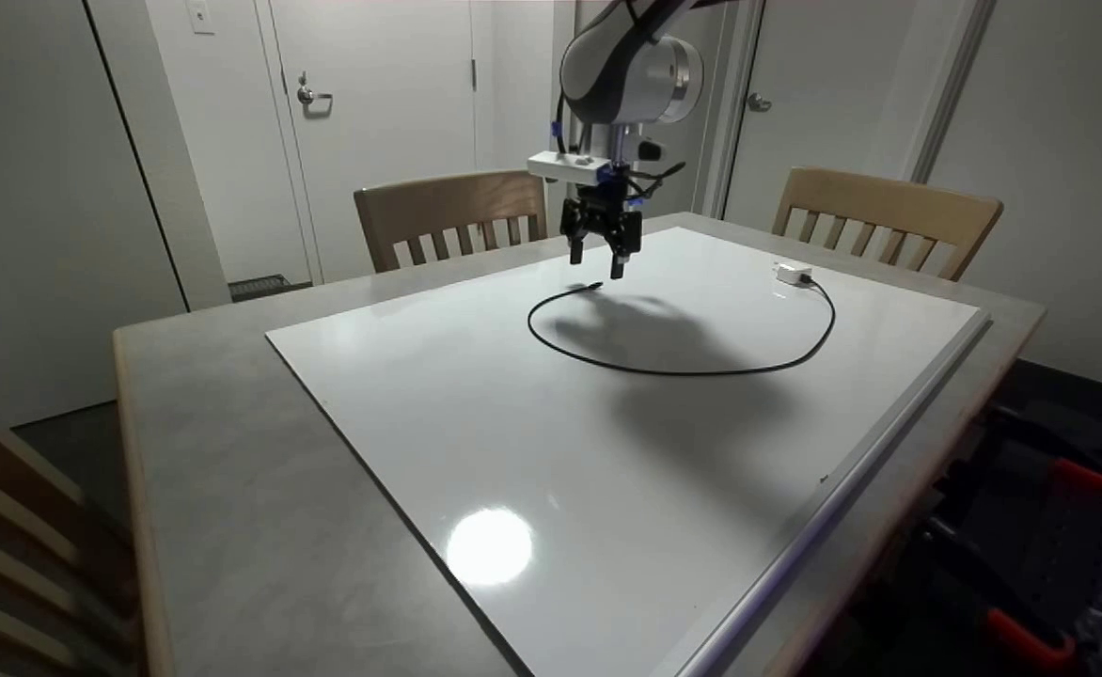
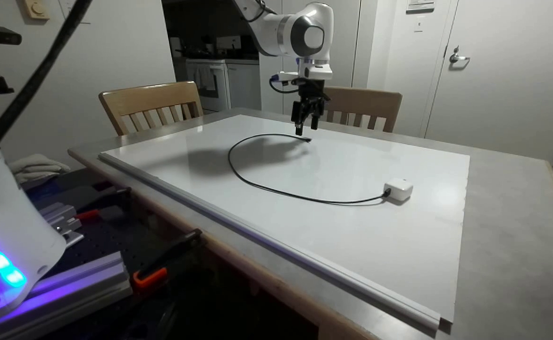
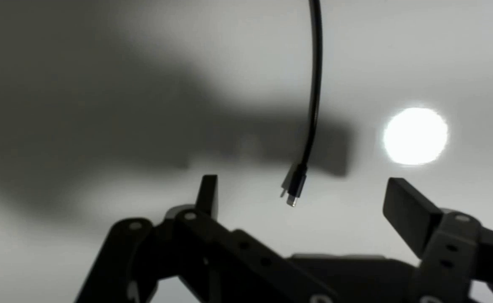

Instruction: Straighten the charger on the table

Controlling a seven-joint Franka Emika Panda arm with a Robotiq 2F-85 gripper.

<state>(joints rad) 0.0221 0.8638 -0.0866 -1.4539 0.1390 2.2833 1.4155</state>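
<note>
The gripper point(image 2: 307, 127) hovers above the table point(image 1: 231, 489), its jaws pointing down and standing wide apart. Below it lies the near end of the charger point(image 1: 692, 374), a thin black cable. In the wrist view a small plug point(image 3: 297, 183) with a metal tip shows between the spread fingers point(image 3: 412, 216), about midway from one to the other. From there the cable leads away from the tool and bends round in a broad curve across the glossy white top point(image 1: 419, 414). Its far end meets a white adapter point(image 2: 398, 189), well apart from the tool and off to one side. Above the tool rises the white arm point(image 2: 300, 38). In an exterior view a wooden chair point(image 2: 366, 97) stands behind the tool, past the table's edge.
</note>
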